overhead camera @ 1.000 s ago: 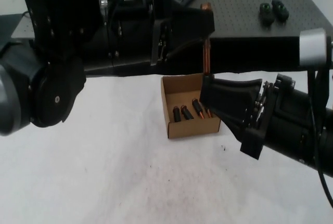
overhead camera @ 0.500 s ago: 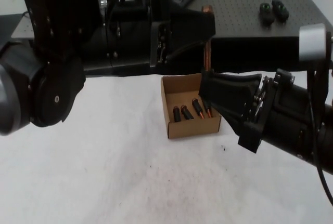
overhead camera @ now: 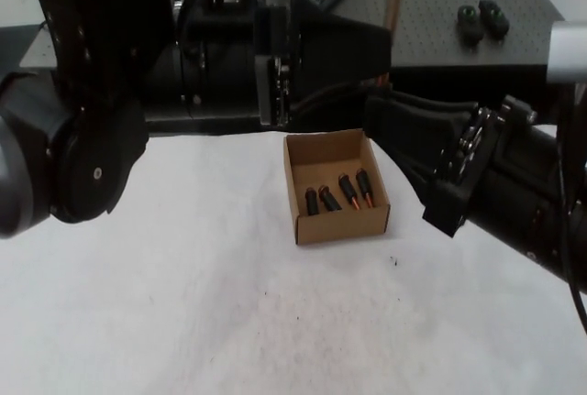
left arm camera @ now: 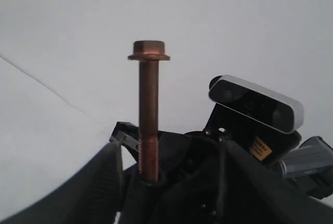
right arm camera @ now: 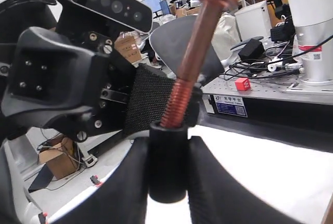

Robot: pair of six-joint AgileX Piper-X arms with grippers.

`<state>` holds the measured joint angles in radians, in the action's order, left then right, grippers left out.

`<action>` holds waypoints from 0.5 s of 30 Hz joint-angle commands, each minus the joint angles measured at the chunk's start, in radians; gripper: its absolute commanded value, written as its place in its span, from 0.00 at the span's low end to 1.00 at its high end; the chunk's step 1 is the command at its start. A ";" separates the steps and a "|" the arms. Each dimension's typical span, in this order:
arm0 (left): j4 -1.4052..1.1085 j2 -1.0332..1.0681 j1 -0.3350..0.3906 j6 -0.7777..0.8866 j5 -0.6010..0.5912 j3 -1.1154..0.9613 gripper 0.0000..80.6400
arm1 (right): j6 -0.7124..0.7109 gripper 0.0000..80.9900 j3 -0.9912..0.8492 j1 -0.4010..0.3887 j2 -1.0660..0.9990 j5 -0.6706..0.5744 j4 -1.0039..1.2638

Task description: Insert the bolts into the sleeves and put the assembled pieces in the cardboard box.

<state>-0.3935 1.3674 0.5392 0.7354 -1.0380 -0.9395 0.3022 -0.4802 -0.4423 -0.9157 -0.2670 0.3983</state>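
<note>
Right gripper [right arm camera: 167,148]: closed narrow on the sleeve [right arm camera: 167,174], one finger pressed against each side.
Right arm: reaching in low from the right of the high view, fingertips just beyond the far right corner of the box [overhead camera: 341,227].
Left gripper [left arm camera: 171,180]: spread wide, fingers [left arm camera: 106,182] standing to either side of the bolt [left arm camera: 148,104], low on its shank, neither seen pressing it.
Left arm: stretched level from the left of the high view along the far edge of the cloth [overhead camera: 183,285], tip meeting the right gripper above and behind the box.
Bolt: copper, upright, flanged head on top, threaded end down inside the sleeve, most of the shank bare above it.
Sleeve: black, short, upright, held off the cloth, open end up around the thread.
Box: cardboard, open-topped, on the cloth near the middle, just in front of both grippers.
Pieces [overhead camera: 348,191]: four in the box, side by side on its floor, dark bodies with copper ends.
Cloth: white, under the box.
Bench [overhead camera: 431,19]: dark perforated plate behind the cloth, two small dark parts [overhead camera: 481,21] on it toward the far right.
</note>
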 commanded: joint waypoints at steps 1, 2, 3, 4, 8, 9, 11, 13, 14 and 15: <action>-0.003 -0.007 0.003 -0.069 -0.012 -0.005 0.48 | -0.032 0.02 -0.015 0.020 0.001 0.026 0.043; -0.003 -0.007 0.003 -0.080 -0.012 -0.005 0.48 | -0.034 0.02 -0.015 0.025 0.001 0.026 0.044; -0.003 -0.007 0.003 -0.092 -0.012 -0.005 0.48 | -0.037 0.02 -0.015 0.030 0.001 0.026 0.051; -0.003 -0.007 0.003 -0.094 -0.012 -0.005 0.48 | -0.050 0.02 -0.015 0.035 0.001 0.026 0.052; -0.003 -0.007 0.003 -0.108 -0.012 -0.005 0.48 | -0.144 0.02 -0.015 0.039 0.001 0.026 0.102; -0.003 -0.007 0.003 -0.117 -0.012 -0.005 0.48 | -0.171 0.02 -0.015 0.039 0.001 0.026 0.117; -0.003 -0.007 0.003 -0.123 -0.012 -0.005 0.48 | -0.212 0.02 -0.015 0.039 0.001 0.026 0.137; -0.003 -0.007 0.003 -0.137 -0.012 -0.005 0.48 | -0.255 0.02 -0.015 0.039 0.001 0.026 0.145; -0.003 -0.007 0.003 -0.138 -0.012 -0.005 0.48 | -0.275 0.02 -0.015 0.039 0.001 0.026 0.147; -0.003 -0.007 0.003 -0.138 -0.012 -0.005 0.48 | -0.293 0.02 -0.015 0.039 0.001 0.026 0.147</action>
<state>-0.3935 1.3674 0.5392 0.6198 -1.0376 -0.9386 0.0806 -0.4802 -0.4090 -0.9157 -0.2441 0.5078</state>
